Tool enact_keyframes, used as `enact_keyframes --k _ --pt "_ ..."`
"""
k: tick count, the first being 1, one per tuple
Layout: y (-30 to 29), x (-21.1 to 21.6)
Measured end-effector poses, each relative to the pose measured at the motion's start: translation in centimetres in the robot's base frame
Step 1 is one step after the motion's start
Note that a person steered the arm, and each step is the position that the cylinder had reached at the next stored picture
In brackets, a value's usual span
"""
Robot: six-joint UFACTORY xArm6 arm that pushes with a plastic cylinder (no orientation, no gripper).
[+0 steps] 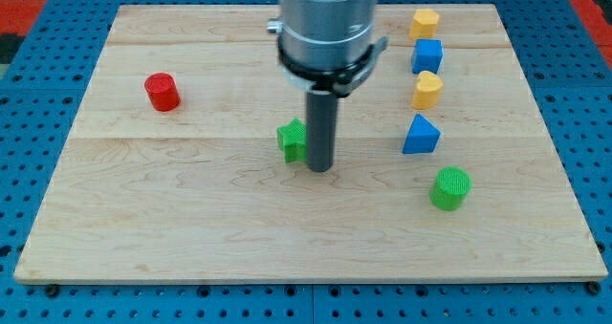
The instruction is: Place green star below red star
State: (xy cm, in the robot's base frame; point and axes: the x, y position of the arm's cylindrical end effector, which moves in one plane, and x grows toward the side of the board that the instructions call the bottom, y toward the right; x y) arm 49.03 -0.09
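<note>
**Green star pinned beside the rod, and no red star to be seen**

Green star lay near the middle of the board, a little toward the view's left, partly hidden by my tip, which stood touching or just beside its right flank. The arm carried no pincer, only the rod, so there was nothing to open, close or hold. The red block near the view's upper-left corner read as a cylinder rather than a star. No red star showed; one could have been hidden behind the arm's body, but I could not tell.

Along the view's right edge ran a column: a yellow block, a blue cube, another yellow block, a blue triangle and a green cylinder.

The chief risk, as I judged it, was aiming at the wrong target, since the goal block was not clearly seen. A second was the tip pressing off-centre on a pointed flank, so the star would spin and slip past the rod instead of sliding straight.
</note>
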Motion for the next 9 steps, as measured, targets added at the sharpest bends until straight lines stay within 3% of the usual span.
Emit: enact_keyframes --k 2,3,7,9 --pt "-0.5 -1.3" --pt "-3.6 -1.6" --pt "-3.0 -9.9" --pt "-9.0 -7.9"
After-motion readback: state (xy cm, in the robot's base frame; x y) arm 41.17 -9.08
